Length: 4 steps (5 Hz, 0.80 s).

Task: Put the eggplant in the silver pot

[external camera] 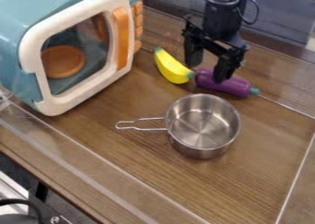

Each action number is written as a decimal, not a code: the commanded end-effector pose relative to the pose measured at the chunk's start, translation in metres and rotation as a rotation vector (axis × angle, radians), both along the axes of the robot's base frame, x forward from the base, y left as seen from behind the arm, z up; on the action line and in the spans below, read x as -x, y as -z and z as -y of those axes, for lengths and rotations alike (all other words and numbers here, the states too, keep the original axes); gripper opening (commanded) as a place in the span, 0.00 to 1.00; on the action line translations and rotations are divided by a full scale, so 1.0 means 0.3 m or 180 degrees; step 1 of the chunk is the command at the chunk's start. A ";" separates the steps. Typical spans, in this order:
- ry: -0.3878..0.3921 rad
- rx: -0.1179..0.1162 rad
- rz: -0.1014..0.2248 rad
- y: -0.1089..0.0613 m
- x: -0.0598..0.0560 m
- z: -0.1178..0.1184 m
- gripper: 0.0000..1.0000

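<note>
Now hand (211, 64) spread wide, empty, hovering over eggplant (224, 82) on worktop (110, 149), beside banana (171, 66). Best: centre fingers across purple body (not stem end), lower fully, then close. Silver pot (202, 124) sits near, empty.

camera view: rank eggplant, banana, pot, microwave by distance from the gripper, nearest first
From the open gripper:
1. eggplant, right below the fingertips
2. banana, just to its left
3. pot, in front, toward the camera
4. microwave, far left
</note>
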<state>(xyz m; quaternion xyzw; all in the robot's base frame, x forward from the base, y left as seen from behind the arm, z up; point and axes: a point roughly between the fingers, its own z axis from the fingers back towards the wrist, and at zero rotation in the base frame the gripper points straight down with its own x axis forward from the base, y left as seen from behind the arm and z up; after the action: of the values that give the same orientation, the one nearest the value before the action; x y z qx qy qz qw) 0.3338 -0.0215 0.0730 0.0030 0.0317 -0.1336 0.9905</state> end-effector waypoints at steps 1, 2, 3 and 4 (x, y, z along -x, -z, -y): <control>0.0070 0.0007 0.0214 -0.032 -0.056 0.015 1.00; 0.0112 0.0011 0.0235 -0.006 -0.080 0.025 1.00; 0.0148 0.0017 0.0245 0.019 -0.101 0.034 1.00; 0.0175 0.0017 0.0256 0.042 -0.124 0.042 1.00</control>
<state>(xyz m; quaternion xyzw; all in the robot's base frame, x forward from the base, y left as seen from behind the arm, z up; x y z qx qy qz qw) 0.3664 -0.0307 0.0499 0.0057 0.0080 -0.1505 0.9886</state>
